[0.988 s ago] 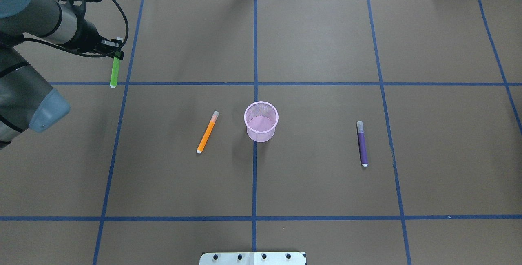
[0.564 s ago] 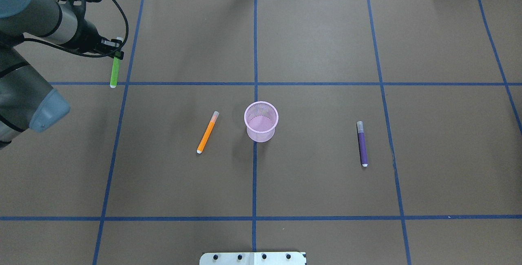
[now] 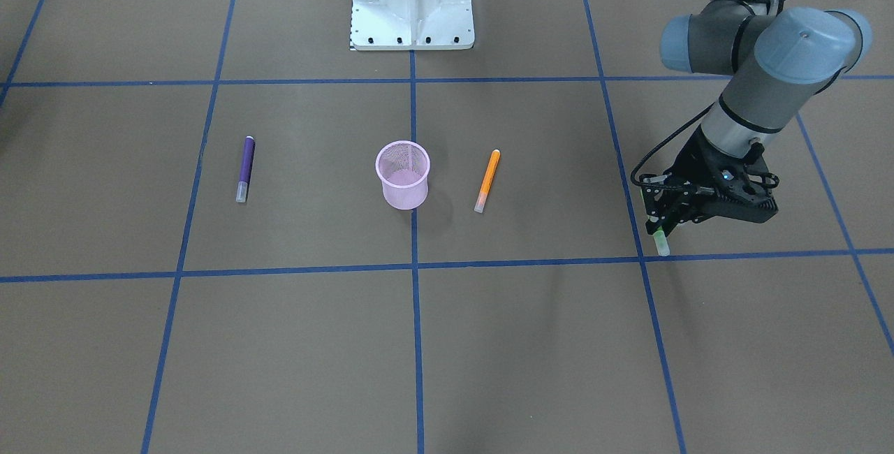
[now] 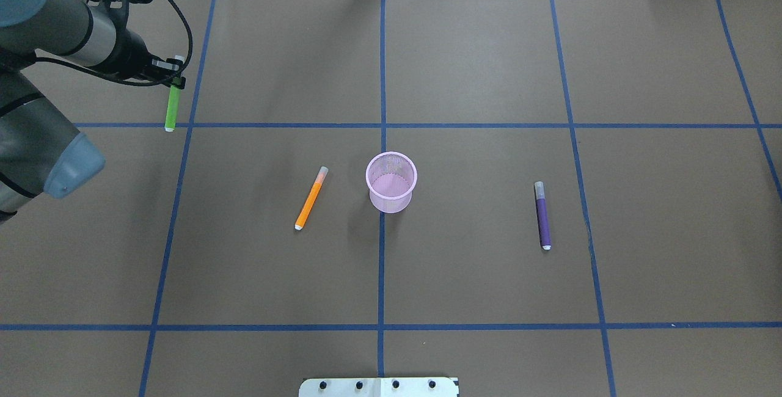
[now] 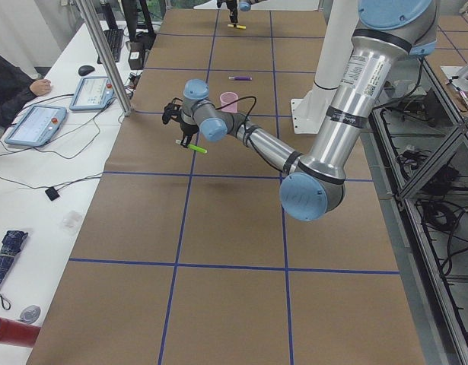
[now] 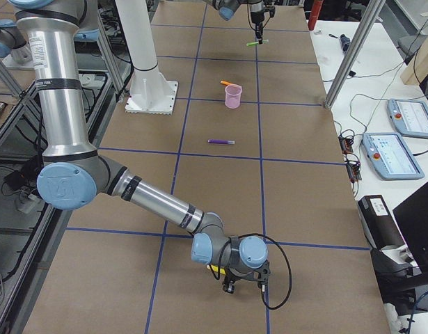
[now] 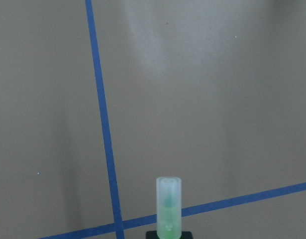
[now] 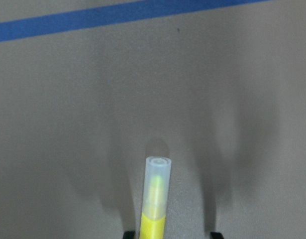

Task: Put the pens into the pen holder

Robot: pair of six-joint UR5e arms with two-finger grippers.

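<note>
Overhead, the left gripper (image 4: 173,77) is clamped on the green pen (image 4: 172,107), well left of the pen holder (image 4: 391,182). The orange pen (image 4: 311,198) and purple pen (image 4: 542,217) lie flat either side of the cup. That shot misses the right gripper (image 6: 243,282). Its wrist camera shows the jaws apart, with the yellow pen (image 8: 155,199) lying between them.

The table (image 4: 489,49) is covered in brown paper and divided into squares by blue tape lines (image 4: 381,262). The pen holder (image 4: 391,182) is set upright on the central line. The orange pen (image 4: 311,198) is laid tilted near its left, and the purple pen (image 4: 542,215) well apart on the right, both cap ends pointed far. A white base plate (image 4: 379,386) is seen at the near edge.
</note>
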